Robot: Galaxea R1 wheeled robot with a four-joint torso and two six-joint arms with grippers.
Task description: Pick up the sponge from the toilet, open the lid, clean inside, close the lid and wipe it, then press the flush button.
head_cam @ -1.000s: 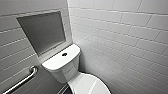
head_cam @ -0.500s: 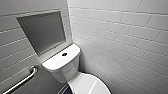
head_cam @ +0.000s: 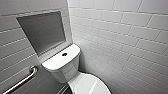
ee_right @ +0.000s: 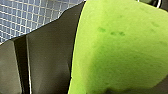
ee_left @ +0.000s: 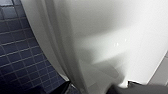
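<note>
Because the small bright green foam sponge (ee_right: pixel 120 47) is light, soft and compressible, my right gripper (ee_right: pixel 130 89) appears clamped across its broad faces, best squeezed gently.

**A tiled toilet room**

A white toilet (head_cam: pixel 65 68) with a round button (head_cam: pixel 64 54) in its tank top stands in a corner of white brick-pattern wall tiles (head_cam: pixel 120 37). A metal grab bar (head_cam: pixel 22 81) is fixed to the wall beside it, below a grey recessed panel (head_cam: pixel 42 32). The floor (ee_left: pixel 22 55) is laid with small dark-blue tiles.
</note>
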